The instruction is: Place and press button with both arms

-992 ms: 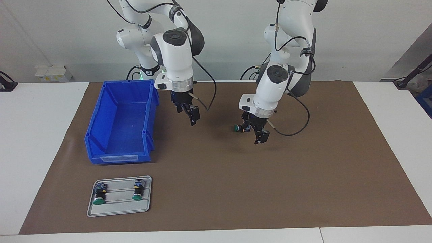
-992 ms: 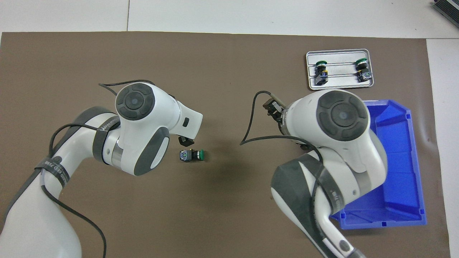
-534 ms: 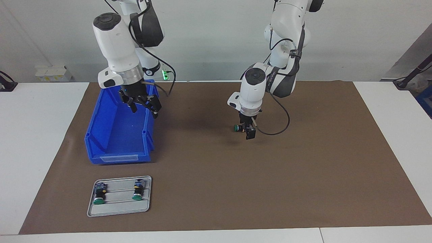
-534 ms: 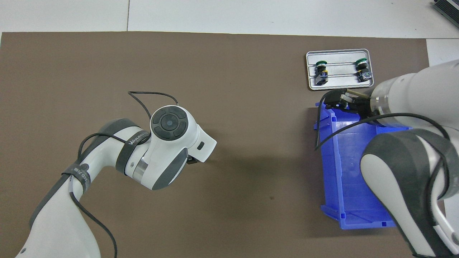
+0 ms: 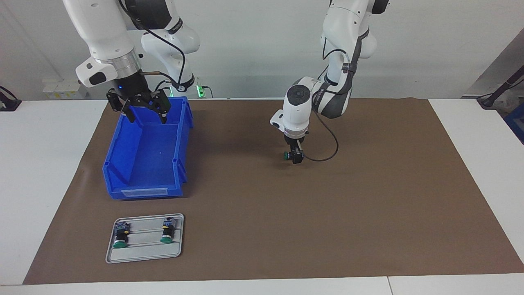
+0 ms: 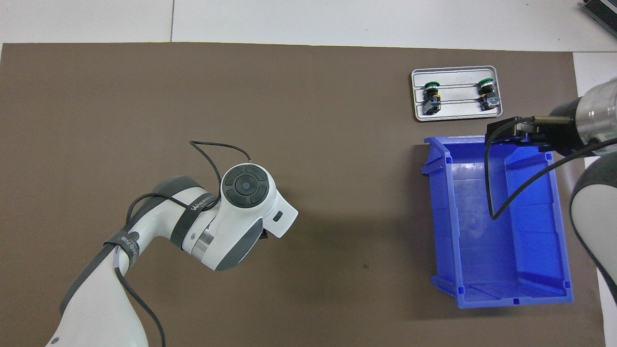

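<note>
The button [image 5: 288, 155] lies on its side on the brown mat near the middle of the table, its green cap toward the right arm's end. My left gripper [image 5: 296, 158] points straight down at the button's body and is low at the mat. In the overhead view the left arm's wrist [image 6: 246, 185] hides the button and the gripper. My right gripper [image 5: 142, 111] is raised over the blue bin [image 5: 143, 192], open and empty. It also shows in the overhead view [image 6: 510, 132].
A grey tray [image 5: 143, 255] with two more green-capped buttons [image 5: 120, 238] [image 5: 167, 234] lies farther from the robots than the bin. In the overhead view the tray [image 6: 458, 113] and the bin [image 6: 496, 298] are at the right arm's end.
My right arm has swung away from the table's middle and risen over the bin. My left gripper has turned upright and closed in on the button, which has stayed in place.
</note>
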You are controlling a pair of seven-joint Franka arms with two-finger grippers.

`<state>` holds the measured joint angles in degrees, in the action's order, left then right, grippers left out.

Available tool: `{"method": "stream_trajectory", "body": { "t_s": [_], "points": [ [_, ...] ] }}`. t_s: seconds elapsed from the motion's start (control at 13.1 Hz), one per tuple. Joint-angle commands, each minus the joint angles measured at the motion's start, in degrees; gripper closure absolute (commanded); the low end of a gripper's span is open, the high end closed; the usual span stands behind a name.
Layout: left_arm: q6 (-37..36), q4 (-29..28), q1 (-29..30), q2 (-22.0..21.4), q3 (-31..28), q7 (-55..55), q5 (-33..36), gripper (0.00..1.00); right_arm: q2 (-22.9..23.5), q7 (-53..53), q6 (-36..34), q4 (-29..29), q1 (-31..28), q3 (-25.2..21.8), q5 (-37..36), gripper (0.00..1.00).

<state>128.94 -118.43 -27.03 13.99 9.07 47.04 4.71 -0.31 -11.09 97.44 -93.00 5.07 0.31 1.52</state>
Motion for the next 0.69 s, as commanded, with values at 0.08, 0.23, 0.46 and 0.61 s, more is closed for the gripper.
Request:
{"method": "stream_trajectory", "body": {
  "t_s": [0.08, 0.23, 0.46, 0.61],
  "points": [
    [7.02, -4.09, -2.05, -1.08, -0.98, -1.42, 0.83, 0.0, 0.4, 1.6, -0.86, -0.25, 0.02, 0.4, -0.81, 0.0],
    [7.03, -4.53, -2.15, -1.07, -0.98, -1.51, 0.83, 0.0, 0.31, 1.6, -0.59, -0.51, 0.38, 0.83, -3.71, 0.0],
    [7.03, -5.06, -2.23, -0.99, -1.07, -1.69, 0.83, 0.0, 0.22, 1.69, -0.59, -0.77, 0.2, 0.92, -3.37, 0.0],
    [7.29, -6.02, -2.23, -1.07, -1.07, -1.78, 0.83, 0.0, 0.14, 1.77, -0.59, -1.04, -0.15, 1.01, -2.67, 0.0]
  ]
}}
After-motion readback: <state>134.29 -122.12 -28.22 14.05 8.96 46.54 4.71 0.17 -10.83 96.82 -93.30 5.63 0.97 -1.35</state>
